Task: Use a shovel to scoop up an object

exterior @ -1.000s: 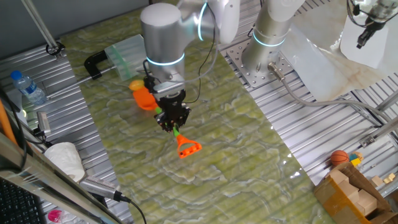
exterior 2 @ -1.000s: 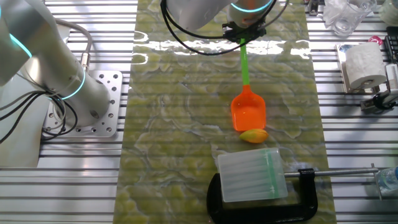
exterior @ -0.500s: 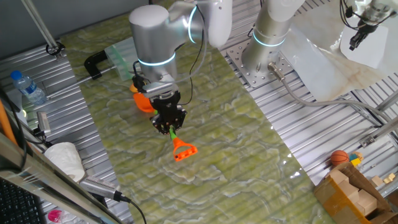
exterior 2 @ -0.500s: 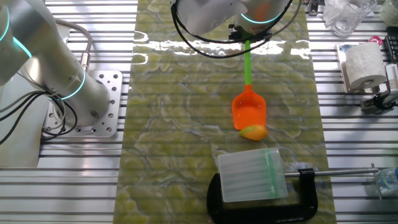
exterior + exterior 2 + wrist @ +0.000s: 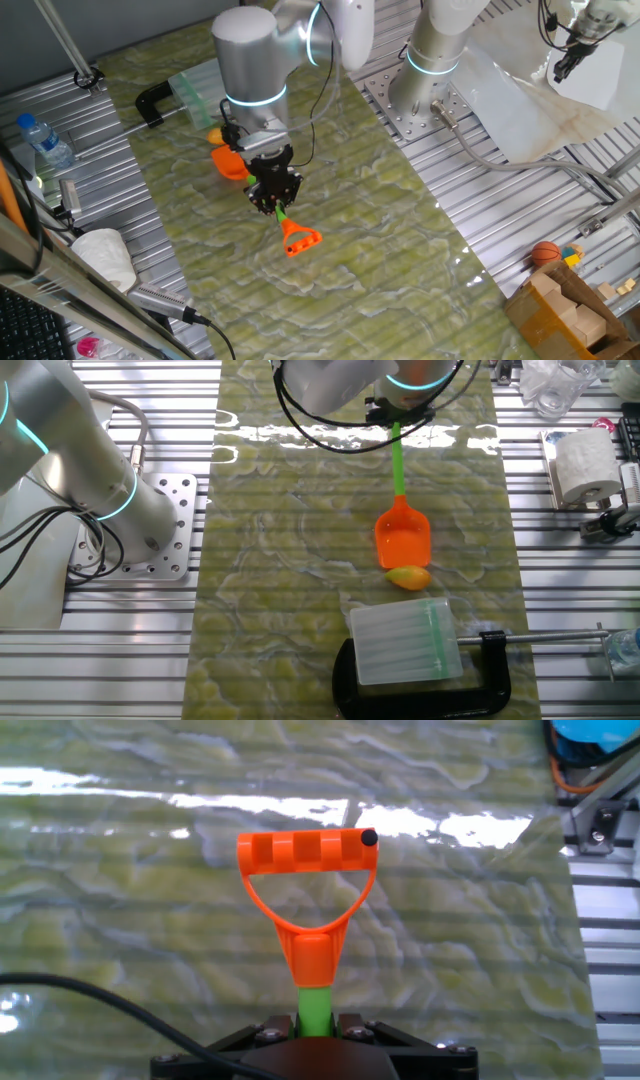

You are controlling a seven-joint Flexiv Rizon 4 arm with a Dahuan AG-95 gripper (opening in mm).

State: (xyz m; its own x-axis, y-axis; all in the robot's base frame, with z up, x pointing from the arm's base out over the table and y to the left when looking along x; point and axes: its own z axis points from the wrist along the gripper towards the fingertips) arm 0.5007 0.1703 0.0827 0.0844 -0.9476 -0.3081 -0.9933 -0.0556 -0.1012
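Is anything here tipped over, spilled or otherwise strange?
Nothing is spilled or broken. The gripper holds the shovel by its green shaft, and the yellow object lies at the blade's front edge, not inside the scoop.

The arm point(image 5: 250, 80) hides part of the shovel point(image 5: 296, 236) blade in one view.

Place: a robot lab or test cell, not a home.
Table point(image 5: 560, 215): ribbed aluminium slats, with a green marbled mat point(image 5: 290, 600) laid across the middle.
Arms: two grey industrial arms with glowing cyan rings, one bolted to a perforated metal base plate point(image 5: 175, 525).
Fixtures: a black C-clamp point(image 5: 480, 665) holding a clear plastic box point(image 5: 403, 640).
Clutter: a paper roll point(image 5: 583, 465), a water bottle point(image 5: 45, 140), loose cables, and wooden blocks point(image 5: 570, 305) at the edge.
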